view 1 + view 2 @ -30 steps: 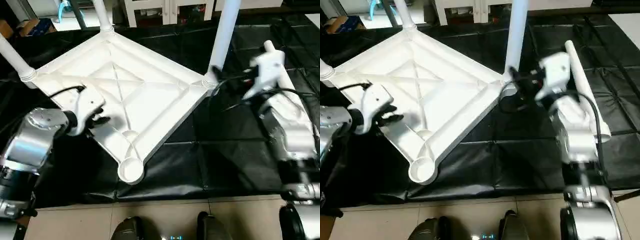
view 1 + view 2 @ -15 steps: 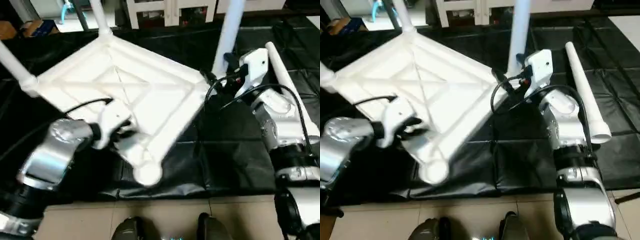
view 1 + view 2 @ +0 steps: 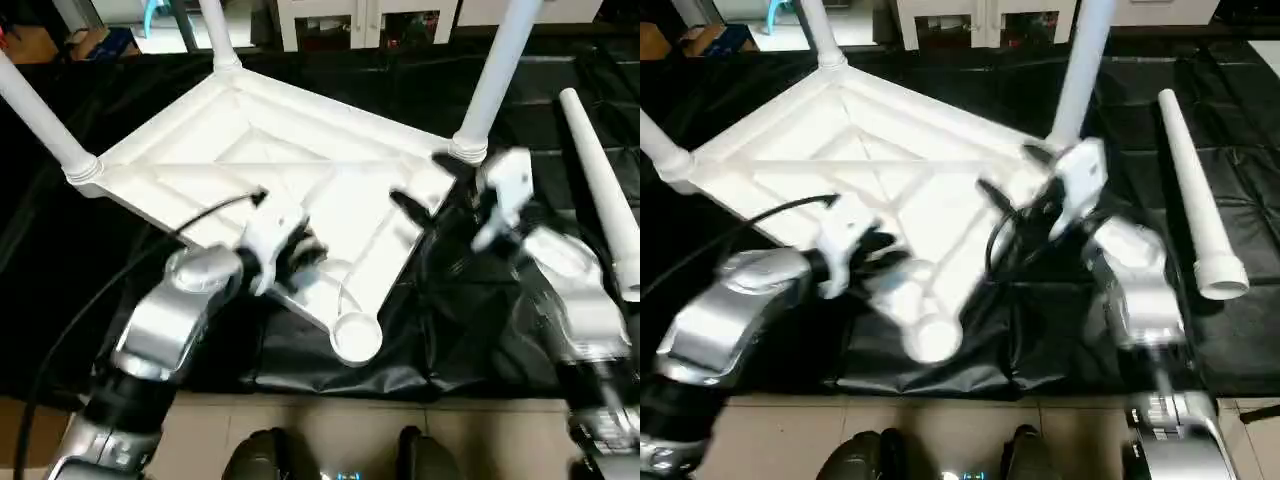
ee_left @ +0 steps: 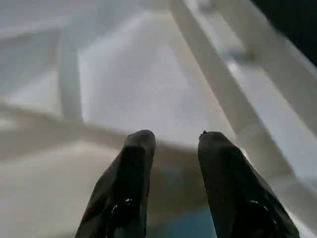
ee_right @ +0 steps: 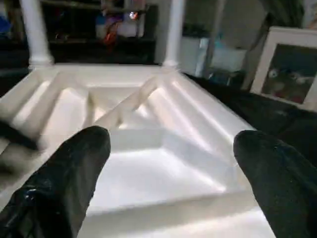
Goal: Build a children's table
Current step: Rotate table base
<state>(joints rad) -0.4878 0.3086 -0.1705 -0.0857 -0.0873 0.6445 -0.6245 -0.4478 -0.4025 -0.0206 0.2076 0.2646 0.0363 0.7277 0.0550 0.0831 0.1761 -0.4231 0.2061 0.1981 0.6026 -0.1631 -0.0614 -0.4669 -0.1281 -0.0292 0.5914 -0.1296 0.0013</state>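
Upturned white plastic rectangular table top [image 3: 300, 160] on the black padded floor mat [image 3: 480, 330], ribbed underside facing up.

You see three white tapered tube legs [image 3: 495, 75] socketed and pointing upward. The near corner socket [image 3: 355, 335] is empty. The fourth white tube leg [image 3: 600, 190] lies flat on the mat to the right, its long axis running away from you. Your left gripper [image 4: 171, 144] grasps nothing, fingers partly parted over the underside; your right gripper [image 5: 171, 141] gapes wide at the top's right edge.

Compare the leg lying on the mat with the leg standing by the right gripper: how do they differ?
The loose leg lies flat on the black mat, apart from the tabletop; the fitted leg stands upright in a corner socket. The loose leg's open end shows; the fitted leg's sits inside its socket. Both are white tapered tubes.
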